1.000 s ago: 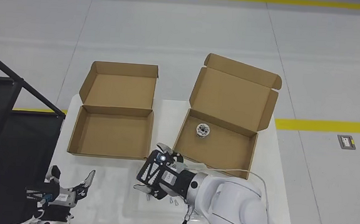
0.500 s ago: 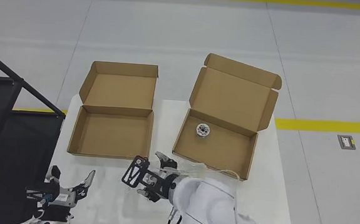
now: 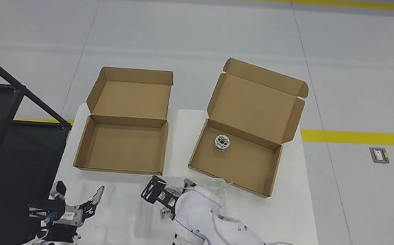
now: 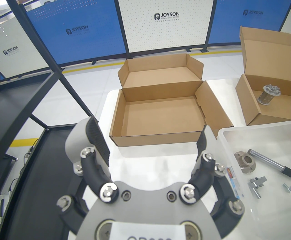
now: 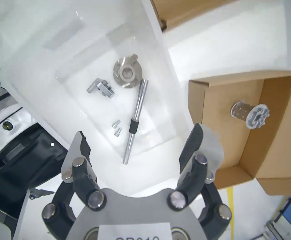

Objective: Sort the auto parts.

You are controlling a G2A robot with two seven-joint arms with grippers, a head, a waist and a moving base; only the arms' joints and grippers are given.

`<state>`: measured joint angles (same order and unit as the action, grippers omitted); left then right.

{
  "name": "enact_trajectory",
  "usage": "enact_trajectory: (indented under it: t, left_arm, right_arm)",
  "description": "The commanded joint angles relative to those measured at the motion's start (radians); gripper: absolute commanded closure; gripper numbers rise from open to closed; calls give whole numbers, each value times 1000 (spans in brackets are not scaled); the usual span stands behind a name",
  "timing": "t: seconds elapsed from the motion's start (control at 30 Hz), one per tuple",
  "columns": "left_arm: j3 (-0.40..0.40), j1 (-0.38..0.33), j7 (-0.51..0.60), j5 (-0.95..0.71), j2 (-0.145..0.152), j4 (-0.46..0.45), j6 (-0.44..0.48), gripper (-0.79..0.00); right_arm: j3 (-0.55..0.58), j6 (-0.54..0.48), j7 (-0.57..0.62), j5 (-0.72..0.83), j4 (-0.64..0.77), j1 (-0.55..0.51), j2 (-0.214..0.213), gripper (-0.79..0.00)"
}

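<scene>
**Auto parts loose in the clear bin, one in the right box**

We find most of the parts lying on the floor of the clear bin. A flanged disc lies flat. A slim rod with a dark band has one end just beside the disc. An angled bracket sits near the disc on its other side, and two small screws lie close together beside the rod's banded stretch. One more piece, a perforated cylinder with a toothed head, stands on end in the right box. It is near the rear corner that faces the left box.

The bin sits on the white bench, in front of the gap between the two cardboard boxes. Both boxes stand open with their lids raised, side by side toward the far edge of the bench.

We see the right gripper hanging above the bin with its fingers spread wide. The rod's near end lies below the gap between them, and the fingers touch none of the parts. In the top view the right arm lies across the near edge of the bench, in front of the right box.

The left gripper hovers over the near left part of the bench, also with its fingers spread. It is near the bin's corner and in front of the left box. A black rack stands just beside the bench on that side.
</scene>
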<state>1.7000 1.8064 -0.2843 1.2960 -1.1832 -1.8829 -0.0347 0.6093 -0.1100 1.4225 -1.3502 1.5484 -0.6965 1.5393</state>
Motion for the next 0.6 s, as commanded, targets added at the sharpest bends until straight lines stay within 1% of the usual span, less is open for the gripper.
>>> enact_trajectory:
  t: [0.0,0.1,0.17,0.27,0.37,0.43,0.57]
  left_arm:
    - [0,0,0,0,0,0,0,-785]
    - [0,0,0,0,0,0,0,-785]
    - [0,0,0,0,0,0,0,-785]
    - [0,0,0,0,0,0,0,-785]
    - [0,0,0,0,0,0,0,-785]
    - [0,0,0,0,0,0,0,-785]
    - [0,0,0,0,0,0,0,-785]
  right_arm:
    - [8,24,-19,-4,-37,0,3,-785]
    - [29,39,-39,15,-82,-9,6,-785]
    - [44,33,-56,25,-93,-19,5,-727]
    - [60,27,-55,17,-98,-38,1,-662]
    - [65,25,-30,-5,-113,-54,-2,-656]
    - [69,20,-36,-3,-125,-61,-1,-573]
    - [76,15,-49,-1,-161,-67,2,-489]
